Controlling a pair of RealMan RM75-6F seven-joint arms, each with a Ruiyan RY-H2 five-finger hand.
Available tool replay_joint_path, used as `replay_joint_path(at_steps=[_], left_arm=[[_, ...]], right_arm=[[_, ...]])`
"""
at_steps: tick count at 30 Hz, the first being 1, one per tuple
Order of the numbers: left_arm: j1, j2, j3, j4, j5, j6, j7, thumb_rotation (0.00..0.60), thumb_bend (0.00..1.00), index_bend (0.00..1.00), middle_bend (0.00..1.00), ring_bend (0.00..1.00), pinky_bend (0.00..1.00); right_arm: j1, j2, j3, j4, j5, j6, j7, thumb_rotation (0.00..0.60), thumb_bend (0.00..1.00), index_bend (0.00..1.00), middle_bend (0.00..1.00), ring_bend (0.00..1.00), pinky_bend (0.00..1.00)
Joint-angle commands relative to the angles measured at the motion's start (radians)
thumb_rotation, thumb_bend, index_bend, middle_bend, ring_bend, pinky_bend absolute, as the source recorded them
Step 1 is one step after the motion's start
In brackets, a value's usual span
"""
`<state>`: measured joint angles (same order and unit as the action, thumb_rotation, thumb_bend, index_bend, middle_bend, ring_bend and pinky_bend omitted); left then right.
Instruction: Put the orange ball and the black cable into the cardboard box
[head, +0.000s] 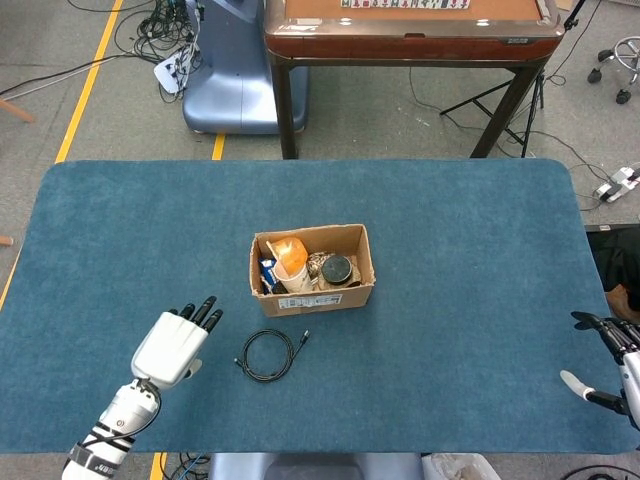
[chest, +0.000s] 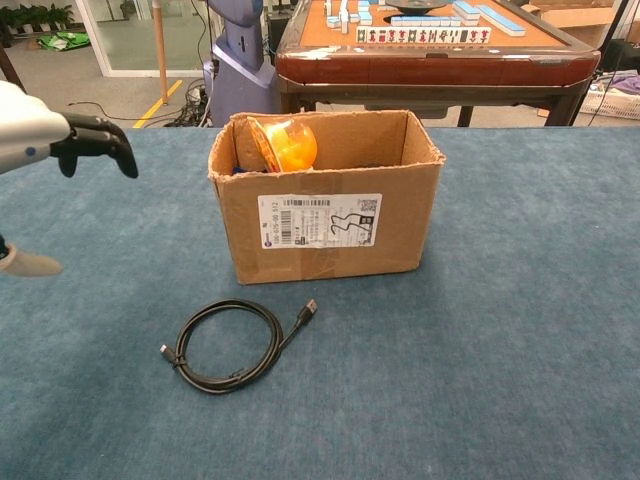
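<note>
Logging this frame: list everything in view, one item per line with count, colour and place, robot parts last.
Cardboard box: one, brown, open-topped, mid-table, white label on the near side.
Orange ball: one, inside the box at its left end.
Other box contents: several, dark round item among them, not identifiable.
Black cable: one, coiled, on the cloth in front of the box, untouched.
Blue tablecloth: one, covers the table.
Wooden game table: one, reddish-brown, behind.
Left hand: white with black fingers, empty, left of the cable.
Right hand: at the right edge, empty.
</note>
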<state>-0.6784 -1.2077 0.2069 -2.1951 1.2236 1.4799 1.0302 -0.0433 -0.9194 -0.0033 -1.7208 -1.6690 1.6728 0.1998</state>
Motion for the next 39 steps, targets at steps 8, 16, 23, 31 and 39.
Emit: replay_joint_path(at_steps=[8,16,23,31,39], left_arm=[[0.088,-0.019,0.055,0.075,0.095,-0.062,-0.066,0.600,0.11,0.35,0.02,0.07,0.25],[0.113,-0.084,0.044,0.223,0.151,-0.151,-0.102,0.600,0.11,0.27,0.08,0.29,0.59],[0.112,-0.128,0.016,0.281,0.117,-0.244,-0.105,0.600,0.11,0.25,0.63,0.68,0.89],[0.103,-0.152,0.000,0.332,0.135,-0.324,-0.146,0.600,0.11,0.28,0.82,0.81,0.97],[0.100,-0.181,-0.024,0.381,0.186,-0.362,-0.204,0.600,0.14,0.35,0.85,0.83,0.98]], right_arm=[[-0.007,0.005,0.006,-0.001,0.011,0.008,0.008,0.600,0.10,0.25,0.36,0.29,0.29],[-0.022,0.012,0.015,0.005,0.021,0.036,0.036,0.600,0.10,0.25,0.36,0.29,0.29],[-0.037,0.017,0.025,0.012,0.029,0.067,0.061,0.600,0.10,0.25,0.36,0.29,0.29],[-0.042,0.020,0.033,0.015,0.037,0.075,0.078,0.600,0.10,0.25,0.36,0.29,0.29],[-0.045,0.021,0.036,0.016,0.037,0.077,0.082,0.600,0.10,0.25,0.36,0.29,0.29]])
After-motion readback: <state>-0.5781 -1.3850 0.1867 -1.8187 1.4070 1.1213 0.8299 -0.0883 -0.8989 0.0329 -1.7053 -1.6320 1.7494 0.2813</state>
